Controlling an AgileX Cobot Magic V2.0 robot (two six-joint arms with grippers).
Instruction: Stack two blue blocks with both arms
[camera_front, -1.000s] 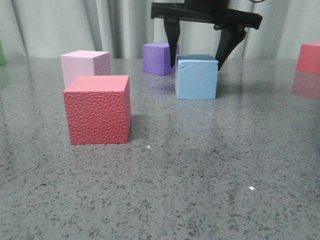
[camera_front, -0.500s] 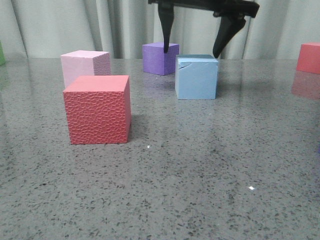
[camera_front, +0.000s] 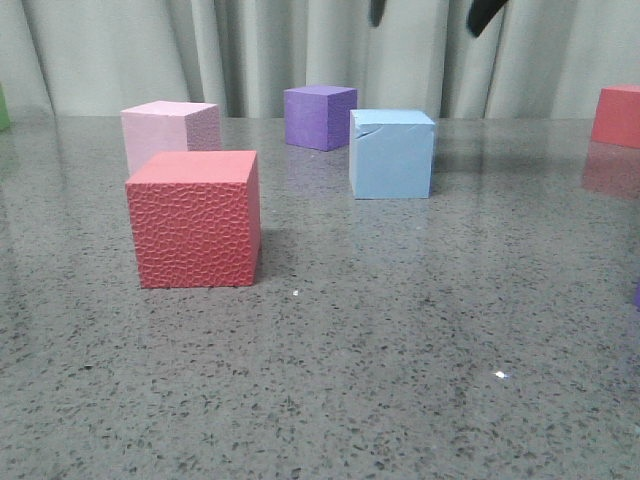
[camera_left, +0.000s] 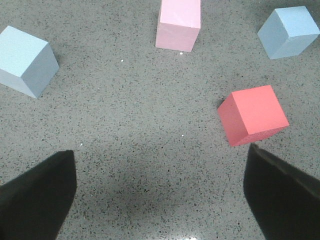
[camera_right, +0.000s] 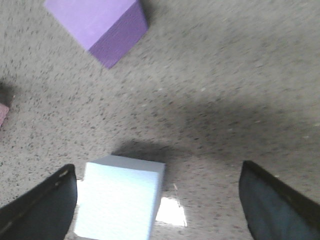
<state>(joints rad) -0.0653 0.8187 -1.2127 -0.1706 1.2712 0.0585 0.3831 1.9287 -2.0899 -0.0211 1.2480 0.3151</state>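
Note:
A pale blue block (camera_front: 392, 153) with a crack near its top corner stands on the table right of centre. My right gripper (camera_front: 430, 12) is open and empty above it; only its fingertips show at the top edge of the front view. In the right wrist view the block (camera_right: 120, 202) lies below the open right gripper (camera_right: 159, 206), close to one finger. The left wrist view shows two blue blocks, one (camera_left: 25, 60) at one side and one (camera_left: 290, 32) at the other. My left gripper (camera_left: 160, 200) is open and empty, high over bare table.
A textured red cube (camera_front: 195, 218) stands front left with a pink cube (camera_front: 170, 130) behind it. A darker purple cube (camera_front: 320, 116) is at the back near the curtain. Another red cube (camera_front: 617, 115) is at the far right.
My right gripper has risen up and to the right from around the cracked blue block, still open. The block has stayed in place.

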